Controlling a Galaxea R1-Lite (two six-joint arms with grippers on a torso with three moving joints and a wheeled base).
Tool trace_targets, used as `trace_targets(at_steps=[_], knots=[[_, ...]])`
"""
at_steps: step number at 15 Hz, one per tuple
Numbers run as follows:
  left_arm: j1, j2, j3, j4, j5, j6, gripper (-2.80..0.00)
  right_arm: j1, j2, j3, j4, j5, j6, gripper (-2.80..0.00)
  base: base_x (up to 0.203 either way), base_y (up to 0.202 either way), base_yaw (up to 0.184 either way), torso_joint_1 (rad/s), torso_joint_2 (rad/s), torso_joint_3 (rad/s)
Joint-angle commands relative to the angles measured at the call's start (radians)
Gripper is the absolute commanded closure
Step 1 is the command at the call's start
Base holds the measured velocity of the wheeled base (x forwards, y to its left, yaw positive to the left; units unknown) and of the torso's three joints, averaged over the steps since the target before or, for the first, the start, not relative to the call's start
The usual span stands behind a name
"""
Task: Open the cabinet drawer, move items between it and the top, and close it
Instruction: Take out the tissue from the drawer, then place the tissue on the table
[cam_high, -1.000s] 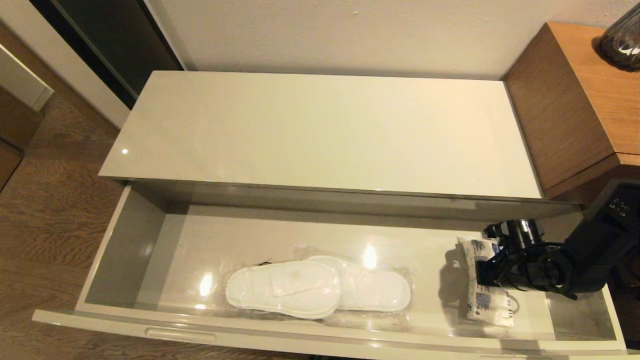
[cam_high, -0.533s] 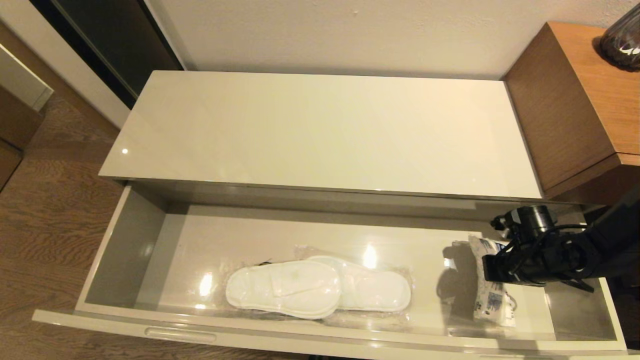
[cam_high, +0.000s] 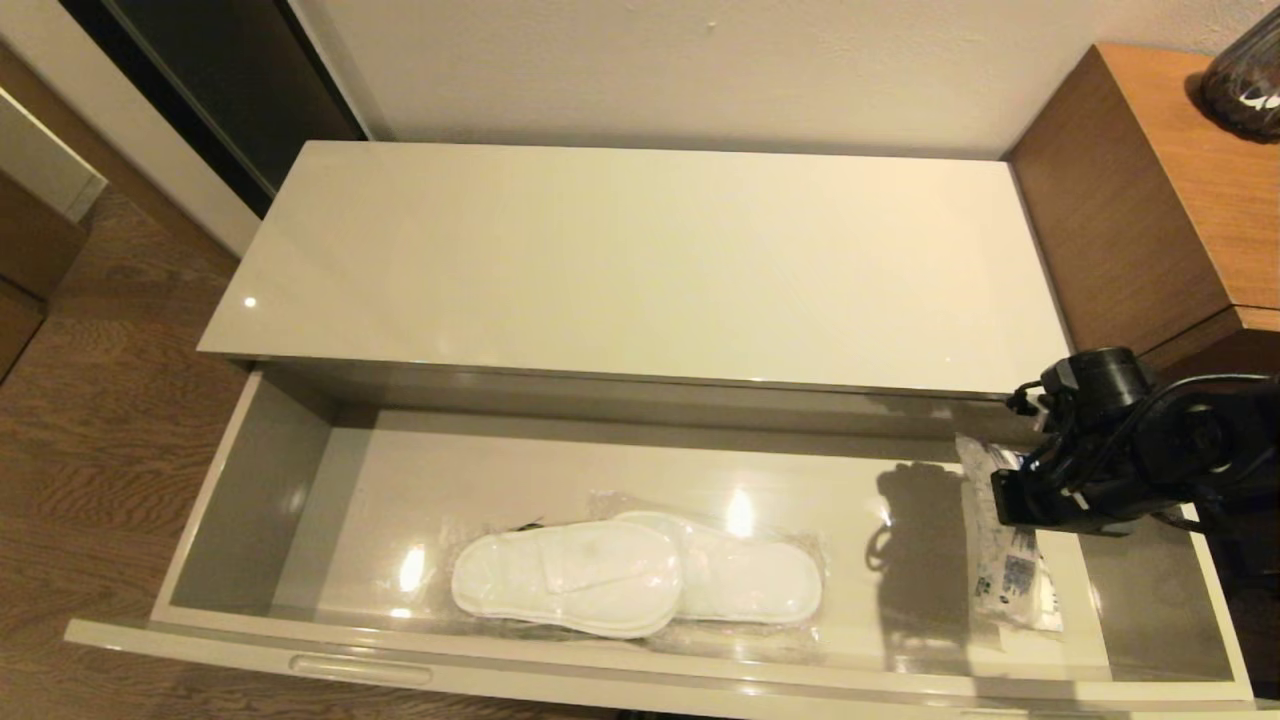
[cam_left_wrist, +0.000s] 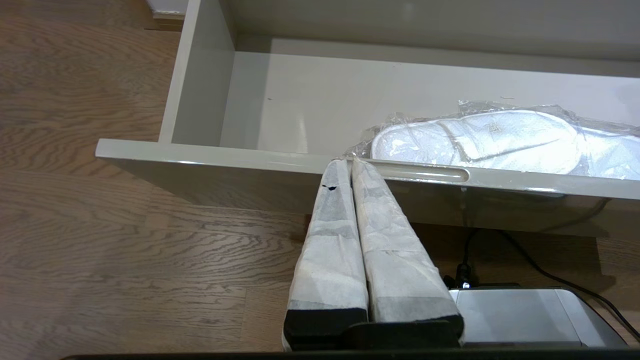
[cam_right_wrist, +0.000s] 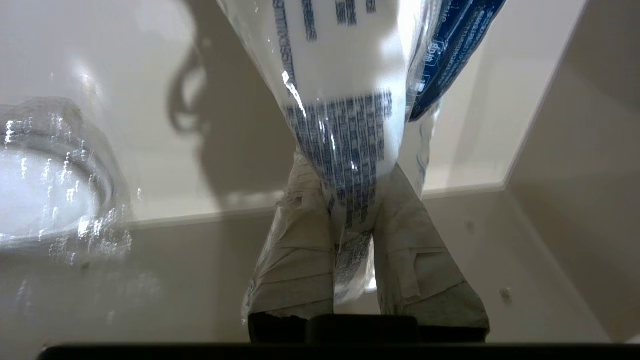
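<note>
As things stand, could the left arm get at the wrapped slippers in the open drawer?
Probably yes. The left gripper sits shut just outside the drawer front, and the slippers lie in clear plastic just past it. It would have to clear that edge. The right gripper, holding the tissue pack, is well aside.

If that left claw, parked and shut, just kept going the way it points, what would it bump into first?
Probably the drawer, at its front edge: the left end effector is aimed at that rim, with the wrapped slippers just beyond. Depth is uncertain.
</note>
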Motion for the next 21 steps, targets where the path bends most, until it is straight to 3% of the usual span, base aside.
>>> trace_targets(at_steps=[1, 6, 13, 17, 19, 21], knots=[[0.000, 0.000, 0.000, 0.000, 0.000, -0.001, 0.00, 0.002, -0.060, -0.099, 0.152, 0.022, -0.001, 0.00, 0.000, 0.000, 0.000, 0.000, 0.00, 0.000], [0.000, 0.000, 0.000, 0.000, 0.000, -0.001, 0.00, 0.035, -0.110, -0.298, 0.580, 0.126, -0.015, 0.00, 0.000, 0.000, 0.000, 0.000, 0.00, 0.000], [0.000, 0.000, 0.000, 0.000, 0.000, -0.001, 0.00, 0.103, -0.201, -0.512, 0.940, 0.148, -0.007, 0.00, 0.000, 0.000, 0.000, 0.000, 0.00, 0.000], [0.000, 0.000, 0.000, 0.000, 0.000, -0.001, 0.00, 0.137, -0.205, -0.826, 1.148, 0.153, 0.007, 0.00, 0.000, 0.000, 0.000, 0.000, 0.00, 0.000], [0.000, 0.000, 0.000, 0.000, 0.000, -0.001, 0.00, 0.143, -0.183, -0.959, 1.179, 0.106, -0.003, 0.00, 0.000, 0.000, 0.000, 0.000, 0.00, 0.000], [0.000, 0.000, 0.001, 0.000, 0.000, -0.001, 0.00, 0.147, -0.149, -0.964, 1.079, -0.069, -0.039, 0.00, 0.000, 0.000, 0.000, 0.000, 0.00, 0.000]])
